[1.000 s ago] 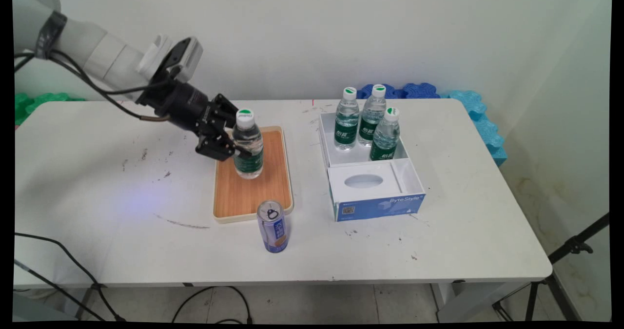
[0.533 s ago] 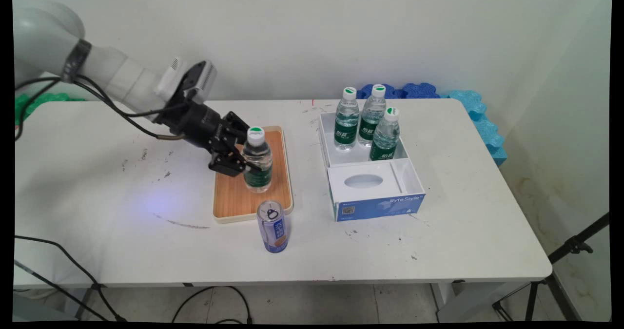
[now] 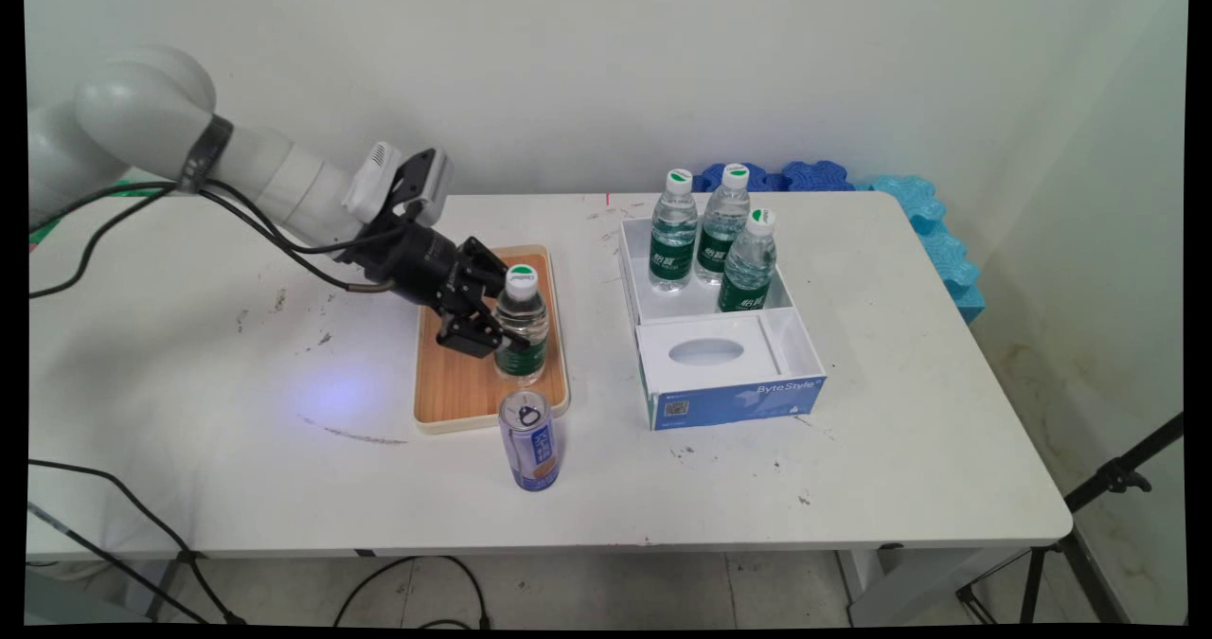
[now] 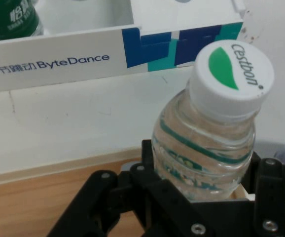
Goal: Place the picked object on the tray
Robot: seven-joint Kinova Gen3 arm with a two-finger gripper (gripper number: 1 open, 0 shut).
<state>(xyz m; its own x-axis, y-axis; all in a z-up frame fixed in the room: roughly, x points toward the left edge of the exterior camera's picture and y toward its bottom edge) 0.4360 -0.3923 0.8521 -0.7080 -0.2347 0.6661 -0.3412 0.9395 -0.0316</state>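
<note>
While your gripper [image 3: 502,331] stays clamped on the water bottle [image 3: 521,327], it has carried it rightward and lower in frame, over the wooden tray [image 3: 454,383], toward the can [image 3: 530,440].

Black gripper [image 3: 507,328] is seen on clear bottle [image 3: 521,331] with green label, white cap [image 4: 231,79] marked with green leaf. Wood-grain tray [image 3: 464,388] is rimmed in cream. Blue-and-silver can [image 3: 530,440]. White box [image 3: 729,374] is fronted in blue, teal patches. Three bottles [image 3: 712,237] are labelled green, capped white.
</note>
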